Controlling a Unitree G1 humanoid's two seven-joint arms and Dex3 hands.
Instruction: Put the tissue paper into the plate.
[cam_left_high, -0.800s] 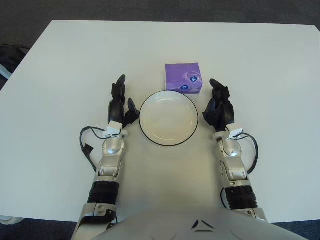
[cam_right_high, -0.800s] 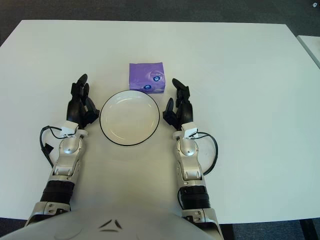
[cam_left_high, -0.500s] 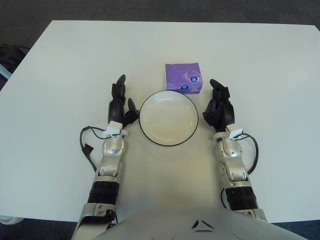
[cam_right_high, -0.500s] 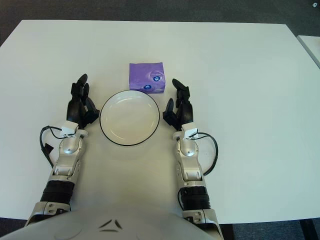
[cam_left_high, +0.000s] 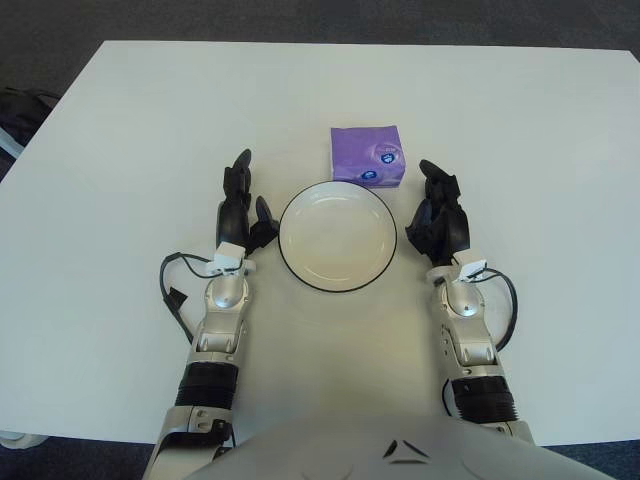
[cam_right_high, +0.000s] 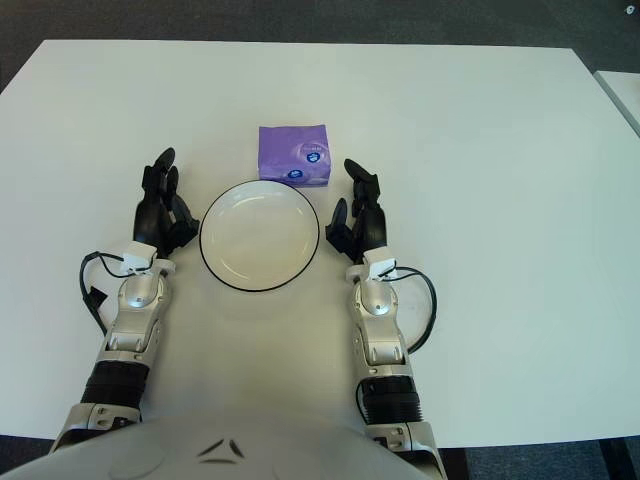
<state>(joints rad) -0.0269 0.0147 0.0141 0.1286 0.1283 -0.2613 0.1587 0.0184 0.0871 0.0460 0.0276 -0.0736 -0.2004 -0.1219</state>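
Observation:
A purple pack of tissue paper (cam_left_high: 368, 155) lies on the white table just beyond the plate's far right rim. The white plate (cam_left_high: 300, 262) with a dark rim sits empty between my two hands. My right hand (cam_left_high: 436, 212) is just right of the plate, below and right of the pack, fingers relaxed and holding nothing. My left hand (cam_left_high: 241, 207) shows at the plate's left side, fingers extended, holding nothing.
The white table (cam_left_high: 520, 130) stretches wide on all sides. Dark floor lies beyond its far edge. A black cable (cam_left_high: 172, 292) loops beside my left forearm, another (cam_left_high: 505, 300) beside my right forearm.
My right hand has crept slightly back and a touch right. Left hand, plate and tissue pack are unmoved.

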